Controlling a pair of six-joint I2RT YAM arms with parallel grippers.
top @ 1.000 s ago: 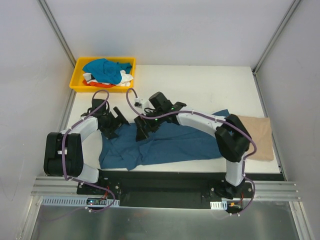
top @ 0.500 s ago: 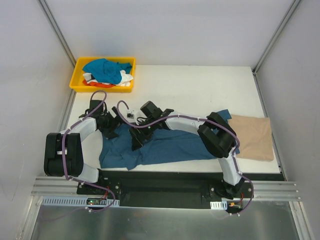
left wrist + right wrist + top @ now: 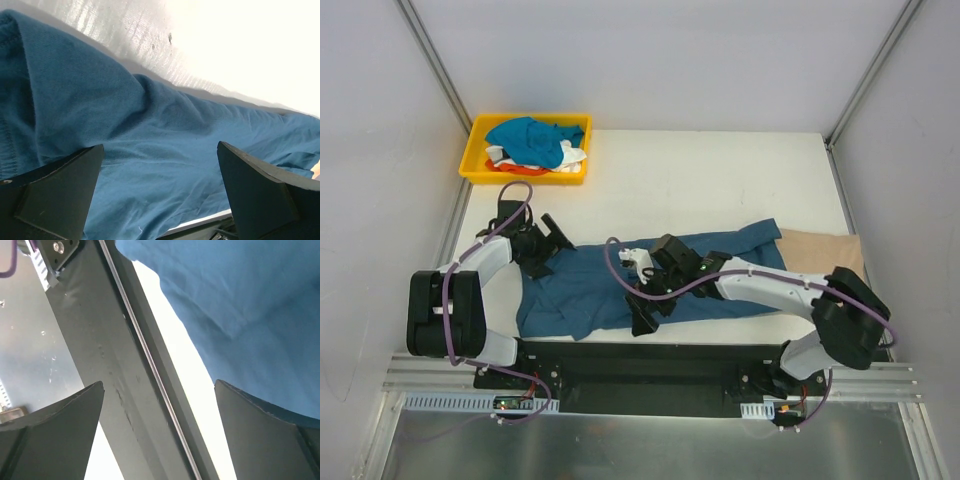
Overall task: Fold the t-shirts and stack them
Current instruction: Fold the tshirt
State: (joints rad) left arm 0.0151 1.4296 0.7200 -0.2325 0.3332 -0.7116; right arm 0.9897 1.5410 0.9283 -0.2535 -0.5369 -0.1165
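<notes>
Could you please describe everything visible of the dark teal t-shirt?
The dark teal t-shirt is soft cloth, spread crumpled and unfolded along the table's near edge, with a stitched hem showing. Its right end reaches the tan-beige t-shirt. The open left gripper hovers above it, the open right gripper at its near edge.

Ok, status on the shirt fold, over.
Left fingers open over teal shirt, left end. Right fingers open at its near edge. Both empty. Tan shirt folded, far right. Nothing lying on the teal.
</notes>
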